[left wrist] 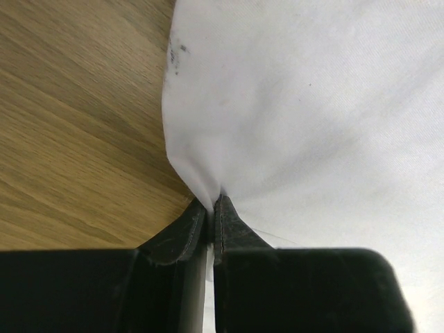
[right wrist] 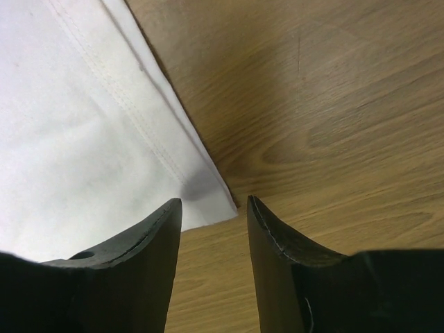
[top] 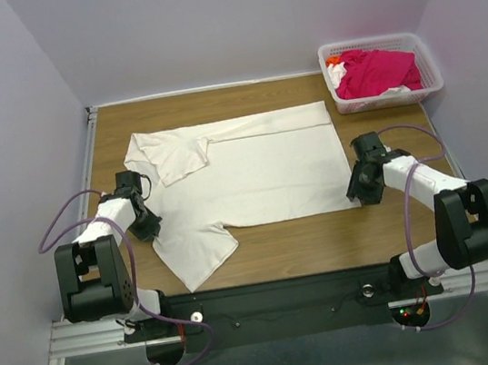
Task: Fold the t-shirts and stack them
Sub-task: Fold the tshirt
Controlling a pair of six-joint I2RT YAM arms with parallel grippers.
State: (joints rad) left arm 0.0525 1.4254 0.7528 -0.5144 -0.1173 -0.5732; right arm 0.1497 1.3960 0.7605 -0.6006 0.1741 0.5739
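The off-white t-shirt (top: 252,177) lies spread on the wooden table, its far side folded over and one sleeve sticking out toward the front left. My left gripper (top: 146,221) is shut on a pinch of the shirt's left edge (left wrist: 208,187), near the sleeve. My right gripper (top: 359,185) is open and hovers just above the shirt's near right hem corner (right wrist: 215,205), which lies between its fingertips (right wrist: 166,215). The magenta-pink t-shirt (top: 374,69) lies bunched in the basket at the far right.
The white lattice basket (top: 426,59) stands at the table's far right corner, with a bit of orange and white cloth under the pink shirt. Bare wood (top: 308,242) runs along the front of the shirt. Purple walls close in the sides and back.
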